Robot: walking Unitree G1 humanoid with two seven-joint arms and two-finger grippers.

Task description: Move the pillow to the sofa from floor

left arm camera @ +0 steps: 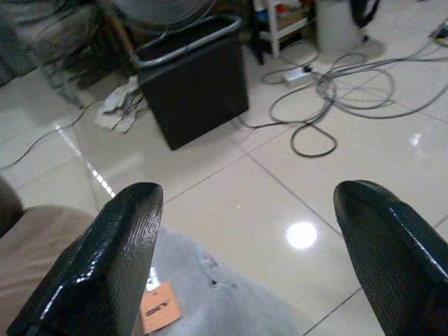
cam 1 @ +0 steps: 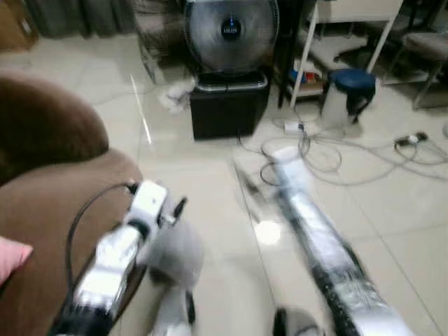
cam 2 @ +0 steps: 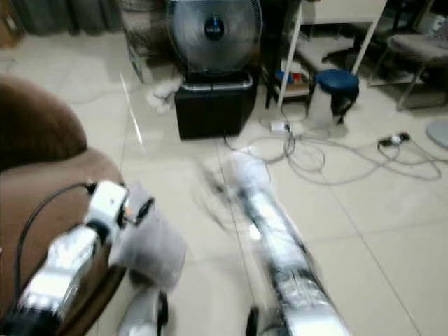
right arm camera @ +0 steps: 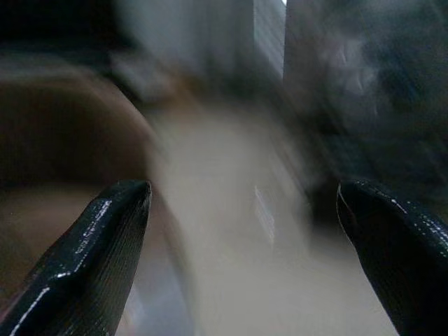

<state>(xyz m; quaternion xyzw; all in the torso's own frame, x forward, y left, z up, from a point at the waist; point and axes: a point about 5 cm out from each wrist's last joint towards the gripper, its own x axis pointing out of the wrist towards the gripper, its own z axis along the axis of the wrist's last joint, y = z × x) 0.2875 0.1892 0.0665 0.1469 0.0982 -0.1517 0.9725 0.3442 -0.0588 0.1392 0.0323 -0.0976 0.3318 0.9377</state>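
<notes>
A grey pillow (cam 1: 175, 253) with an orange tag (left arm camera: 159, 308) lies on the floor beside the brown sofa (cam 1: 49, 175), just under my left wrist (cam 1: 149, 203). My left gripper (left arm camera: 246, 197) is open, its fingers (left arm camera: 119, 245) spread wide above the pillow's grey cloth (left arm camera: 217, 301), with bare tiles between the tips. My right arm (cam 1: 315, 238) reaches forward over the floor and is blurred. The right gripper (right arm camera: 241, 189) is open with nothing between its fingers. A pink cushion corner (cam 1: 10, 255) lies on the sofa seat.
A standing fan (cam 1: 231, 28) behind an open black bin (cam 1: 227, 105) stands ahead. Loose cables (cam 1: 329, 157) and a power strip (cam 1: 294, 127) sprawl on the tiles to the right. A blue-topped stool (cam 1: 348, 87) and white table legs (cam 1: 302, 63) are beyond.
</notes>
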